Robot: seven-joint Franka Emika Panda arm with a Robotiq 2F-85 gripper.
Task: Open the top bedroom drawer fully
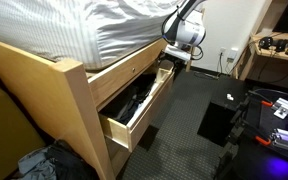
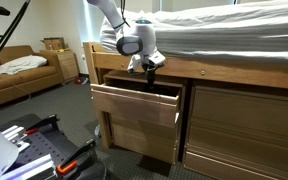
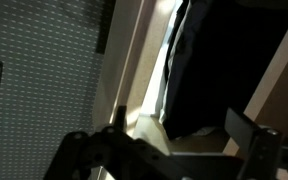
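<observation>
The top bedroom drawer is a light-tan wooden box that stands pulled out from the bed frame in both exterior views, with dark items inside. Its long flat front sits above a similar lower front. My gripper hangs over the drawer's far end, just inside the front panel and close to the bed rail. It also shows in an exterior view. In the wrist view the two fingers are spread wide apart, with the pale drawer wood and the dark contents beneath. The jaws hold nothing that I can see.
A striped mattress lies on the bed. A black box and a clothes pile are on the dark carpet. A desk stands behind. A couch and another drawer front flank the drawer.
</observation>
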